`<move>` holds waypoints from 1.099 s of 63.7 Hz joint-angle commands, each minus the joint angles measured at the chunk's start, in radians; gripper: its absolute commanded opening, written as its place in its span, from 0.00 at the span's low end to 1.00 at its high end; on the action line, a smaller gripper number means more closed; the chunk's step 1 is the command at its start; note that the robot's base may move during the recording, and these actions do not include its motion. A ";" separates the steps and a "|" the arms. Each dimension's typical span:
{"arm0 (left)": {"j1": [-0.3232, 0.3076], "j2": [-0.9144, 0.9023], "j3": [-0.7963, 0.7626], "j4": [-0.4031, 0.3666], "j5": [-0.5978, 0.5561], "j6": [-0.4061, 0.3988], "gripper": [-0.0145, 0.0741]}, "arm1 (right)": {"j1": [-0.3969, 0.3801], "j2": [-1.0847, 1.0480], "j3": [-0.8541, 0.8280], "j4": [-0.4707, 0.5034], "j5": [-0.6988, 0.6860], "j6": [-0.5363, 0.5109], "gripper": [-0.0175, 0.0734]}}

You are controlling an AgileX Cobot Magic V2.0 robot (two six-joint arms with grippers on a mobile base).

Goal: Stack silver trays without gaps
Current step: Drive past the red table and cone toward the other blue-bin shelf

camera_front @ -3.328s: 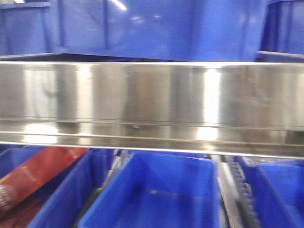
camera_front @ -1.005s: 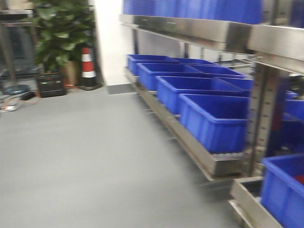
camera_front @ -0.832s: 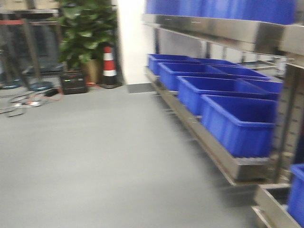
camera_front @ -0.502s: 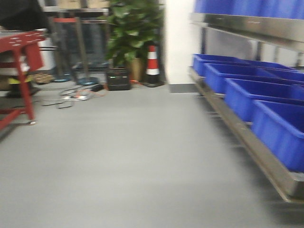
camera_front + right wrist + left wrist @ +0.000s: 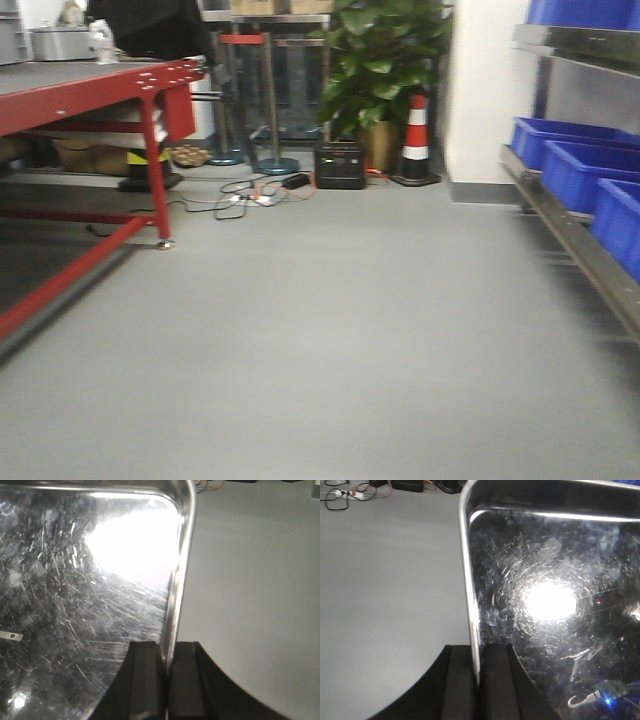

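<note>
Two sets of jaws, both pinching steel. Left gripper (image 5: 479,666): black fingers (image 5: 459,682) pressed to either side of an out-turned rim, clamping the left edge of the silver tray (image 5: 555,605). Right gripper (image 5: 167,661): same hold, fingers (image 5: 186,680) closed on the rim along the right edge of the silver tray as the right wrist sees it. Whether one pan or a nested pair sits between the two grips, cannot tell. Pan bottom is mirror-bright and heavily scratched, with a hard lamp glare in each wrist view. Tray is held over the grey floor (image 5: 330,330), on the near side of the black box (image 5: 340,165). From the left wrist the box sits past the tray's far-left corner, at the top edge of the view. Loose cables (image 5: 250,195), orange and black, lie on the floor left of the black box. Striped cone (image 5: 415,140) is just right of the box. Potted plant (image 5: 385,70) stands behind the box, reaching over toward the cone. Posts on round bases (image 5: 275,165) stand just left of the box. Red-framed tabletop (image 5: 90,85) is well left of the box and nearer the camera; items on it are too blurred to name. Blue bins (image 5: 580,165) sit on a steel shelf rail (image 5: 575,240) well right of the box, past the cone.
</note>
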 commanded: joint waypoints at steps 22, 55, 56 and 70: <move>-0.006 -0.011 -0.015 -0.035 -0.032 0.008 0.14 | 0.004 -0.009 -0.008 -0.011 -0.080 -0.016 0.11; -0.006 -0.011 -0.015 -0.035 -0.032 0.008 0.14 | 0.004 -0.009 -0.008 -0.011 -0.080 -0.016 0.11; -0.006 -0.011 -0.015 -0.035 -0.032 0.008 0.14 | 0.004 -0.009 -0.008 -0.011 -0.080 -0.016 0.11; -0.006 -0.011 -0.015 -0.035 -0.032 0.008 0.14 | 0.004 -0.009 -0.008 -0.011 -0.080 -0.016 0.11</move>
